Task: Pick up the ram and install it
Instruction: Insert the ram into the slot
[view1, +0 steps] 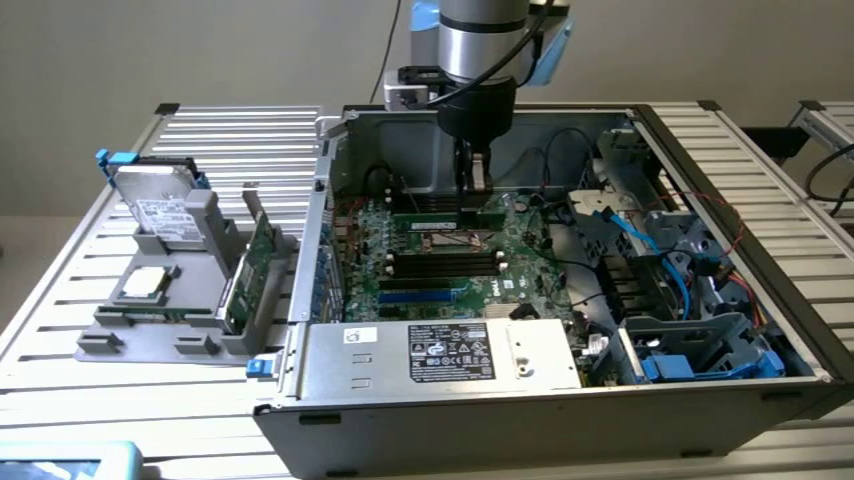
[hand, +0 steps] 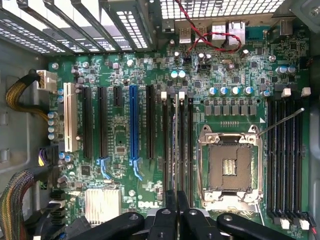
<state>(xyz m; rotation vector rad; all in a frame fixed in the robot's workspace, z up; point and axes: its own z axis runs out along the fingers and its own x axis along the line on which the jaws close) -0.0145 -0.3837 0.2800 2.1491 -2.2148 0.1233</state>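
My gripper reaches down into the open computer case, over the green motherboard. Its dark fingers are shut on the ram, a thin stick seen edge-on. The ram runs along the black memory slots beside the CPU socket. In the exterior view the ram shows as a narrow greenish strip just under the fingers, level with the board. I cannot tell whether it is seated in a slot.
A grey tray at the exterior view's left holds a hard drive, a processor and a green expansion card. The power supply fills the case's front. Blue cables and drive cages crowd the exterior view's right.
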